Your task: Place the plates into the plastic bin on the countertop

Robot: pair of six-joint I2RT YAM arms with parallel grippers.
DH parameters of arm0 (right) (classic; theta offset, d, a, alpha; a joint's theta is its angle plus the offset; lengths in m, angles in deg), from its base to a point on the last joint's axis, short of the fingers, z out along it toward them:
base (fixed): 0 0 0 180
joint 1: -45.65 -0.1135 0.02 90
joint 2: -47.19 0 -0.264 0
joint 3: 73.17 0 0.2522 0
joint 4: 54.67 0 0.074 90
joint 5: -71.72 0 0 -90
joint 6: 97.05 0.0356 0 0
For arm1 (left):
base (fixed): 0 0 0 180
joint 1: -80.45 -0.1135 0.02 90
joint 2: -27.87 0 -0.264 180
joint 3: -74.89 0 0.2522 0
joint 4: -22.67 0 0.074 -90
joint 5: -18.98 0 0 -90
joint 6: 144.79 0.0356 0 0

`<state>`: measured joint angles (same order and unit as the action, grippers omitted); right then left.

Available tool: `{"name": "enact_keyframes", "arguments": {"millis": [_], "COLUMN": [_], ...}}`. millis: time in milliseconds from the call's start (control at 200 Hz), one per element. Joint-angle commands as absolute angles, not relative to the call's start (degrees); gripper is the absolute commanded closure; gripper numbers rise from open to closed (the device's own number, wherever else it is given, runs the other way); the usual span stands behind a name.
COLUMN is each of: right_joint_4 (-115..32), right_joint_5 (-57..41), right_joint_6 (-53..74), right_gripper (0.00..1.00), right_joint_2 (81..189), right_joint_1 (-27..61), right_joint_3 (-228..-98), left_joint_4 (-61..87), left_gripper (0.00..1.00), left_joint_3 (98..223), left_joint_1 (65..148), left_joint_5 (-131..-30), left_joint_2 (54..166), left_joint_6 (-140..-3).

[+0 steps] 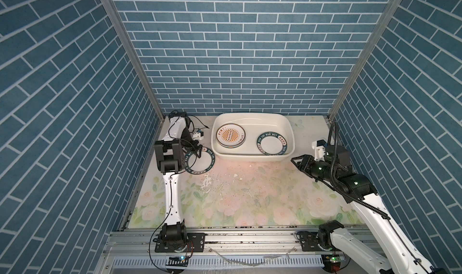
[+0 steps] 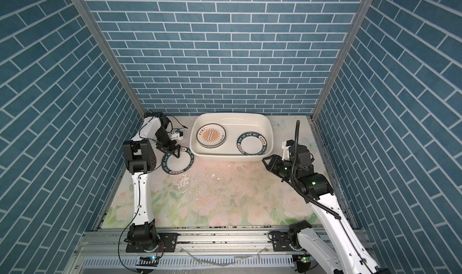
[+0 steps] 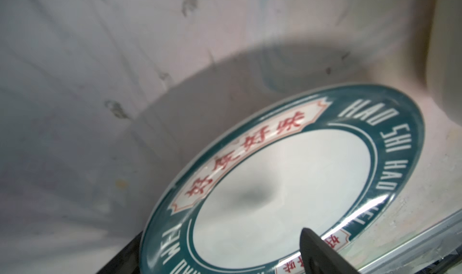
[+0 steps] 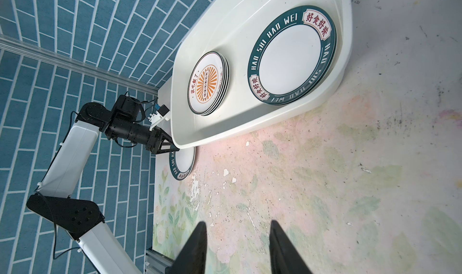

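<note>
Top views both show the glossy white rounded-rectangular plastic bin (image 1: 265, 126) at the far edge of the pale, rose-printed countertop (image 1: 250, 190). Inside it on the left sits a stack of round white plates (image 1: 230, 136) with orange sunburst centres. On the right lies a round white plate with a dark teal lettered band (image 1: 273, 146). Another teal-banded plate (image 1: 200, 162) lies on the countertop just left of the bin, outside it. The left gripper (image 1: 196, 153) hangs over this plate's far rim. The right gripper (image 1: 296, 160) hovers near the bin's right front corner, touching nothing.

Left wrist view: the teal-banded plate (image 3: 282, 185) fills the lower frame. One black finger (image 3: 317, 250) is above its face and a dark part shows past the rim on the other side. The jaws are spread wide, not clamped on it.

Right wrist view: the right gripper (image 4: 240, 250) has its two black fingers (image 4: 197, 247) parted, with only bare countertop (image 4: 325, 172) between them. Beyond them, the stack (image 4: 208, 82) and the banded plate (image 4: 291, 52) rest in the bin (image 4: 250, 20). The outside plate (image 4: 183, 164) lies beside it under the left gripper (image 4: 170, 145).
</note>
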<state>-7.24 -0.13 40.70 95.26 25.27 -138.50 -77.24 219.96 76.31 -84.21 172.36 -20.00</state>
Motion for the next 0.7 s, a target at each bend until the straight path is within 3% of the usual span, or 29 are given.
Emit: {"name": "enact_keyframes", "arguments": {"millis": [0,690], "right_joint_4": [-6.20,-5.62], "right_joint_5": [-0.79,0.09], "right_joint_6": [41.73,41.73], "right_gripper": [0.58,0.59], "right_joint_2": [94.21,93.85], "right_joint_1": [24.91,24.41], "right_joint_3": [-138.11,-139.14], "left_joint_4": [-77.16,-70.77], "left_gripper": [0.07,0.10], "left_joint_3": [217.46,195.28], "left_joint_1": [76.31,76.84], "left_joint_5": [-86.65,-91.60], "left_joint_2": [168.88,154.79], "left_joint_6": [-16.44,-7.32]}}
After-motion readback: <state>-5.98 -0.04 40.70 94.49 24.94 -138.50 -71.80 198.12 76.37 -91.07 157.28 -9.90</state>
